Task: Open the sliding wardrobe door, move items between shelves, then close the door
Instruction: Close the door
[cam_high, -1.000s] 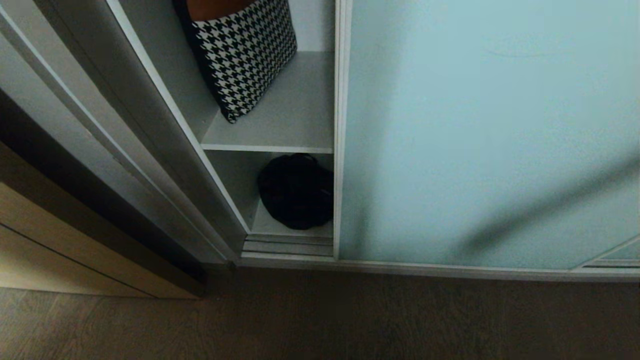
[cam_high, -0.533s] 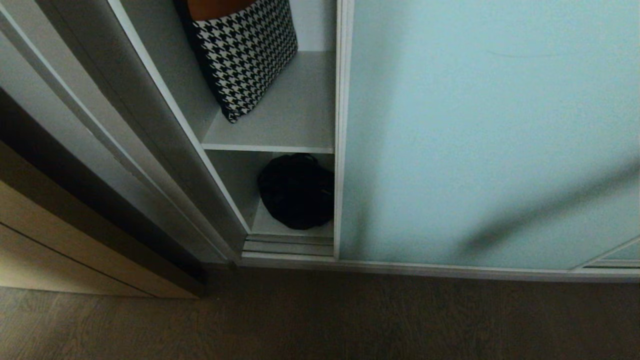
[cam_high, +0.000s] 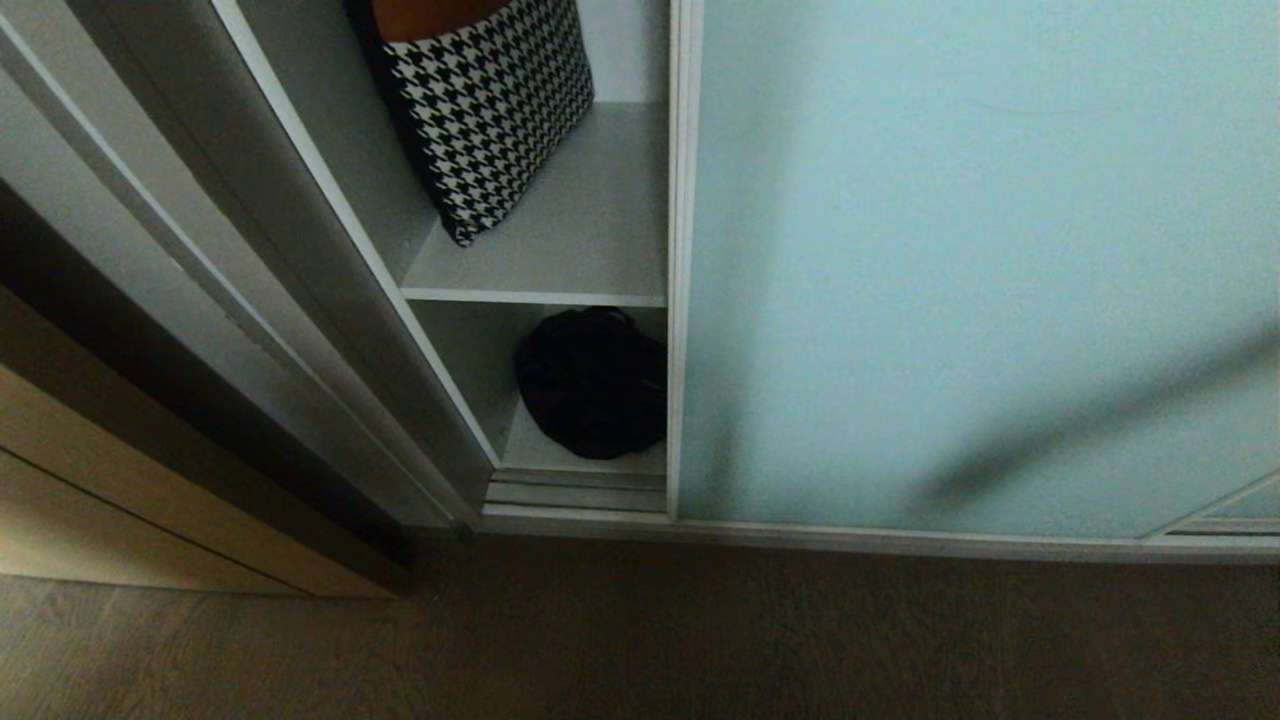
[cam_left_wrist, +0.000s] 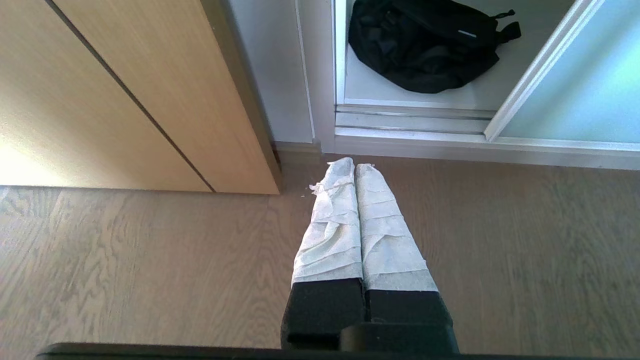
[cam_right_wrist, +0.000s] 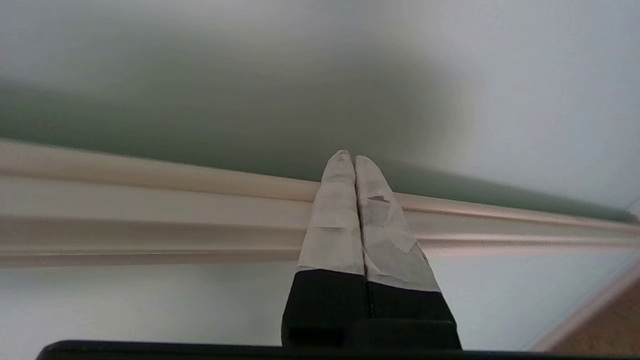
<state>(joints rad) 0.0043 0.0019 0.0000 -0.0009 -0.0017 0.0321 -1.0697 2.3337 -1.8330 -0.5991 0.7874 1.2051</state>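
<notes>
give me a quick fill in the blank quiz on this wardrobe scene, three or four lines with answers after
1. The black bag lies on the wardrobe's ____ level, under the shelf.
2. The cushion leaning on that shelf has a black and ____ pattern.
3. The left gripper hangs over the wooden floor with its fingers ____.
4. The right gripper points at the frosted ____ door.

Missing words: bottom; white; shut; glass
</notes>
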